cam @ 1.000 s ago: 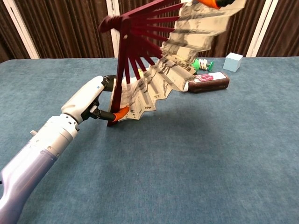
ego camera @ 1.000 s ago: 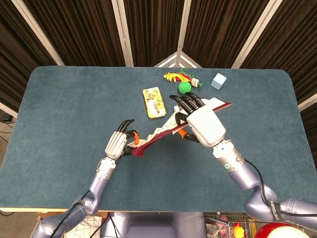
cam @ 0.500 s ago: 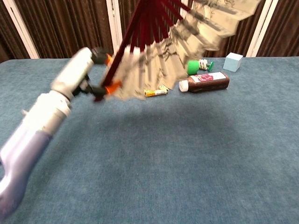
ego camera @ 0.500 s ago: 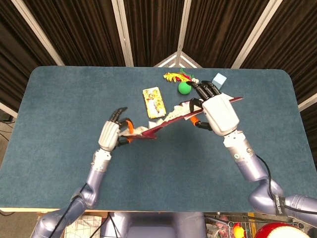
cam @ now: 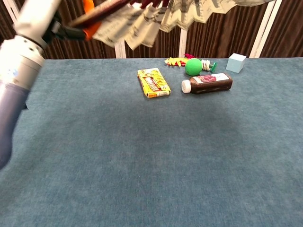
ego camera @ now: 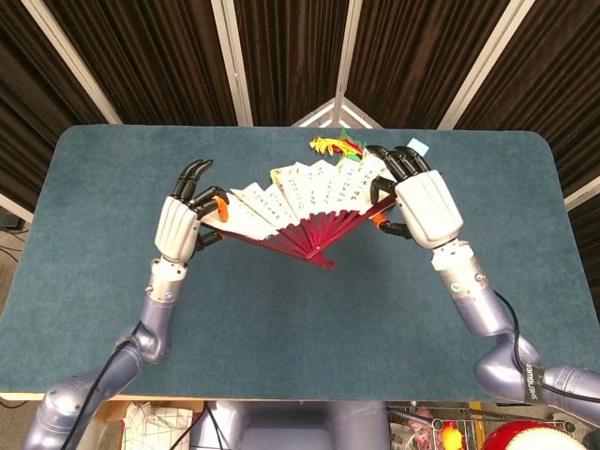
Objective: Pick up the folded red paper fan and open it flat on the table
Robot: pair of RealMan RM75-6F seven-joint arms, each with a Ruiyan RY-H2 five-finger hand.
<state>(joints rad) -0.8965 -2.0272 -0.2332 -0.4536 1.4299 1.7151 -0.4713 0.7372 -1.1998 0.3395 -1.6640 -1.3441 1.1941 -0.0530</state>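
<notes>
The red paper fan (ego camera: 300, 202) is spread wide in the air above the table, its dark red ribs meeting at a pivot near me and its cream printed paper facing up. My left hand (ego camera: 178, 220) grips the fan's left end stick. My right hand (ego camera: 427, 206) grips the right end stick. In the chest view only the fan's paper edge (cam: 170, 14) and my left hand (cam: 38, 23) show along the top, well above the table.
On the blue table (cam: 142, 165) lie a yellow packet (cam: 153, 82), a green ball (cam: 192, 66), a brown bottle on its side (cam: 208, 82), a light blue cube (cam: 236, 62) and a red-yellow tassel toy (cam: 176, 61), all toward the far side.
Both hands have moved apart, the left one up and to the left. The fan has gone from partly open and tilted to widely spread and nearly level.
</notes>
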